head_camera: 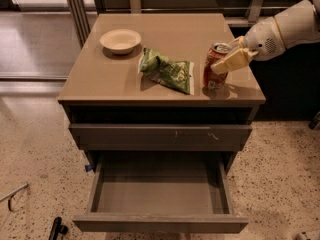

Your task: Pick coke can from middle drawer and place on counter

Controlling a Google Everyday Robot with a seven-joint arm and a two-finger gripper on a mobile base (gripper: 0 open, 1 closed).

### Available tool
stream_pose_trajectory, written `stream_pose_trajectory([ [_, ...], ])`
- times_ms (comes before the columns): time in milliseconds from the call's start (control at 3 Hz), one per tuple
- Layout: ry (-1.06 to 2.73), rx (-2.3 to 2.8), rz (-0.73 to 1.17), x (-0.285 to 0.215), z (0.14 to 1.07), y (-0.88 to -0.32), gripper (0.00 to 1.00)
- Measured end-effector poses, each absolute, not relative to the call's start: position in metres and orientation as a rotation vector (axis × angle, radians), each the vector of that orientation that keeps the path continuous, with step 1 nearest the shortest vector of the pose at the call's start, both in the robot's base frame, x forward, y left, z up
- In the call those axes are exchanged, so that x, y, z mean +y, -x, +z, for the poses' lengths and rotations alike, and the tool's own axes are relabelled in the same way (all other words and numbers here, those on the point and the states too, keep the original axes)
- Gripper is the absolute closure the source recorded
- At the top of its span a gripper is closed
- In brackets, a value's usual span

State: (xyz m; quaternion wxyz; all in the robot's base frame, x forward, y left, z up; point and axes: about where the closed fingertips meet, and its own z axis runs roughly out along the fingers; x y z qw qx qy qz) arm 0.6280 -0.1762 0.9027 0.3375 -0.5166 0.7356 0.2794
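Observation:
The red coke can (pixel 215 71) stands upright near the right front corner of the glossy tan counter (pixel 100 76). My gripper (pixel 231 54) reaches in from the right on a white arm and is shut on the can's upper part, with one cream finger (pixel 232 60) across its front. The middle drawer (pixel 160 189) is pulled open below, and its grey floor is bare.
A green snack bag (pixel 167 69) lies just left of the can. A pale round bowl (pixel 120 40) sits at the counter's back left. A shut drawer front with pale scratch marks (pixel 160 135) is above the open drawer. Speckled floor surrounds the cabinet.

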Motion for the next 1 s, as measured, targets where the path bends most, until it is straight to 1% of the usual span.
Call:
stream_pose_trajectory([
  [1000, 1.301, 1.941, 0.792, -0.174, 0.876, -0.632, 1.0],
])
